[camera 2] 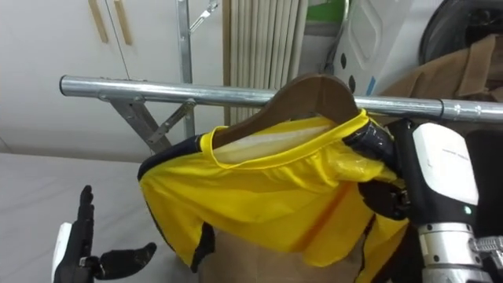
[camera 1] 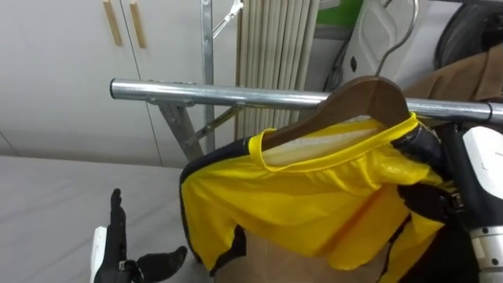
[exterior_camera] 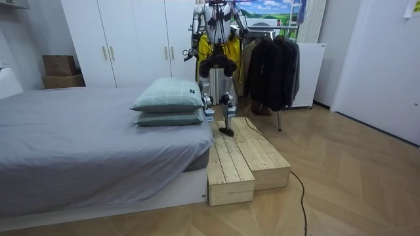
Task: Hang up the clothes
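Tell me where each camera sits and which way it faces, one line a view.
Left eye view: on the robot's head, looking down at the rail and the shirt on its hanger; left hand open low, right hand gripping the shirt.
Right eye view: same head, slightly rightward, same scene, both hands.
Room view: stands across the room, looks past the bed and platform at the robot by the rail.
Shared: both eye views show one scene; all three see the shirt.
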You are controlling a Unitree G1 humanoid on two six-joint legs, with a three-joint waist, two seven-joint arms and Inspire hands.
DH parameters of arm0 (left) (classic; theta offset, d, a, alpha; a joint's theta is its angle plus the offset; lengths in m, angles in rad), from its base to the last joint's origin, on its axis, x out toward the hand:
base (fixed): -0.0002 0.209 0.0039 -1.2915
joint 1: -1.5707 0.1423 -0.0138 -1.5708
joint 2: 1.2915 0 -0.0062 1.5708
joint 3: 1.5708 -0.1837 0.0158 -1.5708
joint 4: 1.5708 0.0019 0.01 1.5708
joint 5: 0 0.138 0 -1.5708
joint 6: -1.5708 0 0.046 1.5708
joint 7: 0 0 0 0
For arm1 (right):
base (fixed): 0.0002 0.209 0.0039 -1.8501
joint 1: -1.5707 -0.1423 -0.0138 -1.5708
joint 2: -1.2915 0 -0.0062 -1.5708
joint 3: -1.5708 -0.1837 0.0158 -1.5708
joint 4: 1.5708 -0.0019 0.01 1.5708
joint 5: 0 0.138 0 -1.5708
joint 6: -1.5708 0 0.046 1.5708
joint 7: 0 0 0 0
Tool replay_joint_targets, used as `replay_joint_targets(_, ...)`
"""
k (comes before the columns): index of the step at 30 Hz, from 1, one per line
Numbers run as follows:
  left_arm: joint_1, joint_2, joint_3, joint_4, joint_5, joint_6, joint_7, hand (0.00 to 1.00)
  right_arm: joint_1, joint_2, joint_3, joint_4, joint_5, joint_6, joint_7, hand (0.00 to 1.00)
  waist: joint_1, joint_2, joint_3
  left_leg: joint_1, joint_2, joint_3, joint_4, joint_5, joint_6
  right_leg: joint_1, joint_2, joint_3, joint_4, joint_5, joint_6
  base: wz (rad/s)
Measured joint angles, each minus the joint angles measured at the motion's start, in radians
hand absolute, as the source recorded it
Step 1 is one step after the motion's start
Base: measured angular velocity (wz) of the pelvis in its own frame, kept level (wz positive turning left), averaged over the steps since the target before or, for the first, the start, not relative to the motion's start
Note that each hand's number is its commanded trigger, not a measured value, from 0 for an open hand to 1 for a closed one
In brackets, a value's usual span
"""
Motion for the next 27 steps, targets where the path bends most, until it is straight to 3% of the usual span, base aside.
replay_joint_targets(7,0.0,-0.001,-0.003,-0.008,-0.003,-0.008,0.0,0.0,0.0,0.002,0.038,0.0,0.026,0.0,0.018,1.0,0.02,0.022,-0.0077,0.015,0.004,0.0,0.0,0.0,0.0,0.024,0.001,0.0,-0.021,0.009,-0.004,0.0)
replay_joint_targets(16,0.005,-0.003,-0.001,0.024,0.0,-0.01,-0.007,0.0,0.0,0.006,0.085,0.057,0.231,-0.032,0.092,1.0,0.046,0.026,-0.0026,0.03,0.011,-0.005,-0.001,0.002,-0.003,0.044,0.005,-0.001,-0.029,0.015,-0.009,0.0)
replay_joint_targets(22,0.005,-0.008,-0.002,0.019,-0.001,-0.01,-0.019,0.0,0.0,0.049,0.088,0.1,0.271,-0.032,0.153,1.0,0.045,0.023,-0.0011,0.029,0.011,-0.006,0.0,0.002,-0.003,0.045,0.004,-0.006,-0.031,0.017,-0.006,0.02)
replay_joint_targets(27,0.005,-0.009,-0.004,0.013,-0.001,-0.01,-0.022,0.0,0.0,0.05,0.106,0.157,0.275,-0.046,0.172,1.0,0.046,0.023,-0.0015,0.028,0.009,-0.008,0.0,0.002,-0.004,0.045,0.002,-0.008,-0.032,0.021,0.0,0.0)
